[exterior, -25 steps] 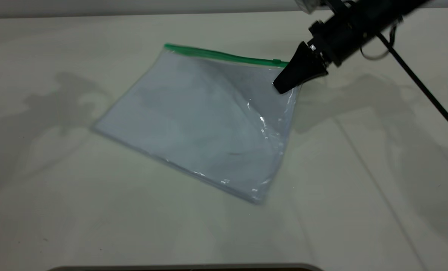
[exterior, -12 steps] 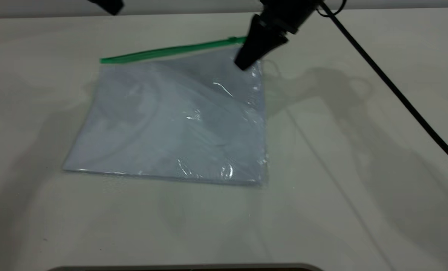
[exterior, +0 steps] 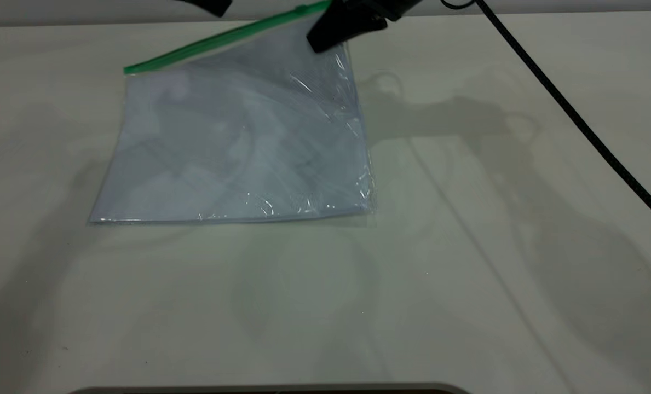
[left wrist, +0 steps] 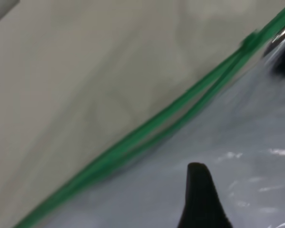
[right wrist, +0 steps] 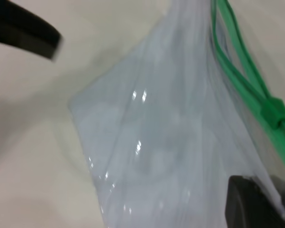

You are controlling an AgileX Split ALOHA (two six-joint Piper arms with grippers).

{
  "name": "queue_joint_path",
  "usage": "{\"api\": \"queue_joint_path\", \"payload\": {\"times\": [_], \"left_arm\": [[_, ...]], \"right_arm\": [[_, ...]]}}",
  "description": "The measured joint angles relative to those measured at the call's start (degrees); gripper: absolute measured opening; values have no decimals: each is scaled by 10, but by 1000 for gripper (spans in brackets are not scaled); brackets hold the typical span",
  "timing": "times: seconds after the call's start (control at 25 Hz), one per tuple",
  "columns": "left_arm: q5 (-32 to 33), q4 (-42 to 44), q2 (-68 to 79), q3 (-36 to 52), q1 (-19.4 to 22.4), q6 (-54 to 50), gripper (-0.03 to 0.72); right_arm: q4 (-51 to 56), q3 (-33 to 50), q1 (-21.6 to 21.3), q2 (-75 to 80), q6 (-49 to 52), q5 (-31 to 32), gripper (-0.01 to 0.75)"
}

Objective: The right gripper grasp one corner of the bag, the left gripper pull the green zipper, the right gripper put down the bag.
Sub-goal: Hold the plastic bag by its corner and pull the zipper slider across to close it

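Observation:
The bag (exterior: 232,148), a clear pouch with pale sheets inside, rests on its near edge and slopes up toward the far side. My right gripper (exterior: 329,34) is shut on the corner of the bag (exterior: 340,50), where the crinkled margin meets the green zipper (exterior: 215,39), and holds it off the table. The plastic is pinched between the jaws of the right gripper (right wrist: 270,199). The small slider tab (exterior: 301,9) sits close to that grip, and the slider tab (right wrist: 275,114) also shows near the right gripper. My left gripper (exterior: 210,5) hovers at the far edge above the zipper (left wrist: 147,133), just over the bag (left wrist: 256,180).
The pale table (exterior: 467,262) spreads out around the bag. A black cable (exterior: 577,117) trails from the right arm across the right side toward the near right edge.
The right gripper has carried the held corner leftward and higher, swinging the bag round so that the zipper tilts up. The left gripper has come into view at the top.

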Motion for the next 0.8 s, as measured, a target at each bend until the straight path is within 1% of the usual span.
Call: {"api": "queue_joint_path", "payload": {"times": [0.12, 0.16, 0.28, 0.4, 0.64, 0.8], "left_arm": [[13, -49, 0, 0, 0, 69, 538], [19, -61, 0, 0, 0, 89, 538], [33, -77, 0, 0, 0, 128, 538], [52, -79, 0, -1, 0, 147, 538], [81, -79, 0, -1, 0, 168, 538], [122, -78, 0, -1, 0, 169, 538]], "right_arm": [[18, 0, 8, 0, -63, 13, 33], [19, 0, 11, 0, -82, 28, 33], [20, 0, 18, 5, -123, 75, 33], [20, 0, 23, 8, -134, 113, 33], [20, 0, 31, 9, -137, 122, 33], [19, 0, 34, 9, -138, 123, 33]]}}
